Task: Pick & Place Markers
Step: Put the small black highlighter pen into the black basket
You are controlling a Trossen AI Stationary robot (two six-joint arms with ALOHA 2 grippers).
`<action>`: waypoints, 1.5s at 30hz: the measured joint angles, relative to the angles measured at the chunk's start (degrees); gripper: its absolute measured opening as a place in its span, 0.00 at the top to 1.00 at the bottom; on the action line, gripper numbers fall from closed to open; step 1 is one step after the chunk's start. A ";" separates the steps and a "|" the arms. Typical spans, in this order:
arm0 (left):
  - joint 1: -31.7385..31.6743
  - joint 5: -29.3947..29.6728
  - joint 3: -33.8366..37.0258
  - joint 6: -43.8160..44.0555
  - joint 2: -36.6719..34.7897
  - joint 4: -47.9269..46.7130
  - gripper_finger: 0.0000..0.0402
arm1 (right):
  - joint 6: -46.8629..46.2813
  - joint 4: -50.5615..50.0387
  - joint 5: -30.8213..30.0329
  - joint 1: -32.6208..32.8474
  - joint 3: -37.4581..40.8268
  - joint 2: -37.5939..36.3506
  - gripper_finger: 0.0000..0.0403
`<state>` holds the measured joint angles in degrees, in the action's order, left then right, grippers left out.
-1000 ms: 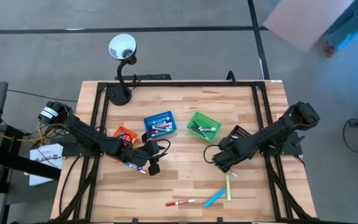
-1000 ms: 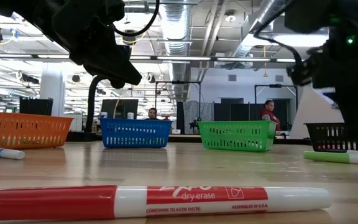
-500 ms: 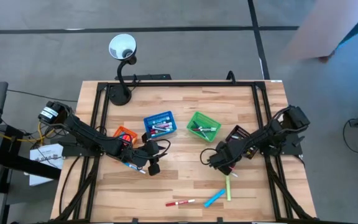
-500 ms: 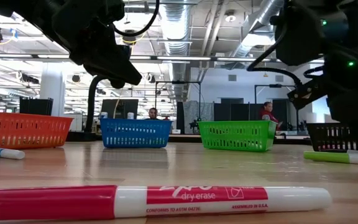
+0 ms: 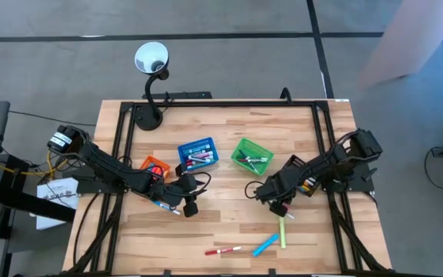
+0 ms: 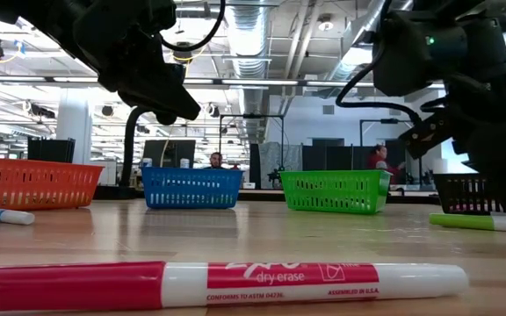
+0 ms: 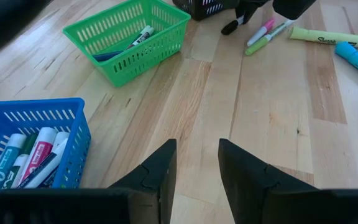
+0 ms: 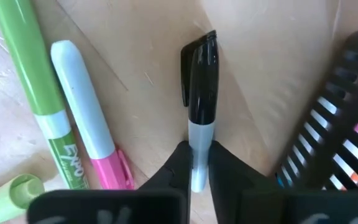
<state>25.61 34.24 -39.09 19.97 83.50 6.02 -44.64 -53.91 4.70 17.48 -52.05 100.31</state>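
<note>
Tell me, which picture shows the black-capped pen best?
The right wrist view: the black-capped pen fills the middle, with the right pincer shut on its grey barrel. The left wrist view shows it far off, under that arm. The high and low views don't show it clearly.

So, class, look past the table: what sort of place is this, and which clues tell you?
Probably a robotics lab or open workshop. Exposed ceiling ducts run overhead, people sit at dark monitors behind, and two robot arms work over a wooden table of mesh baskets and markers.
</note>
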 joint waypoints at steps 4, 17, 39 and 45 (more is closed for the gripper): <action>0.00 0.00 0.00 0.01 0.00 0.00 0.71 | -1.71 -0.56 -0.32 0.15 -0.43 0.12 0.94; 0.02 0.00 0.00 0.00 0.00 0.00 0.71 | -0.21 -5.97 -7.56 3.56 -12.99 0.08 0.95; 0.02 0.00 0.00 0.02 0.00 0.07 0.71 | -4.87 -34.69 -12.56 3.77 -14.76 -7.42 0.91; 0.01 -0.02 0.00 0.02 0.00 0.08 0.71 | -8.54 -29.63 -12.37 3.78 -4.05 -15.46 0.94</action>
<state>25.62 34.22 -39.09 19.99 83.50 6.10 -53.19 -83.54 -7.67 21.26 -56.10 84.85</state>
